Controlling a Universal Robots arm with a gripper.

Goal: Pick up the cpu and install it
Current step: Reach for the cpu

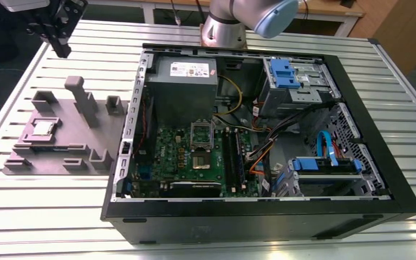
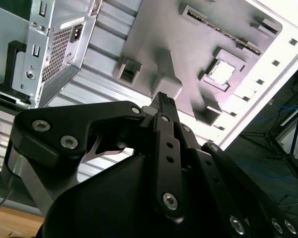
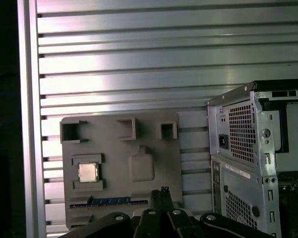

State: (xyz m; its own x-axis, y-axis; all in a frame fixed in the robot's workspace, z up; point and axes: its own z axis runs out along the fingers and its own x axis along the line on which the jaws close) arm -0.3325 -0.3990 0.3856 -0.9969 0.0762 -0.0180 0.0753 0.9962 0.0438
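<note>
My jaws: clenched, empty, hanging well apart from the cpu, which lies in a grey fixture on the tabletop, beside the case.

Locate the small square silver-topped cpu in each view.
Exterior view: small square silver-topped cpu sits in a grey moulded holder plate, at the exterior view's left of the black computer case.
Second wrist view: cpu in the plate's square pocket.
First wrist view: cpu in that same pocket.
Shared landmark: the holder plate.

The hand hangs raised, pointing down, its fingers pressed together.
</note>
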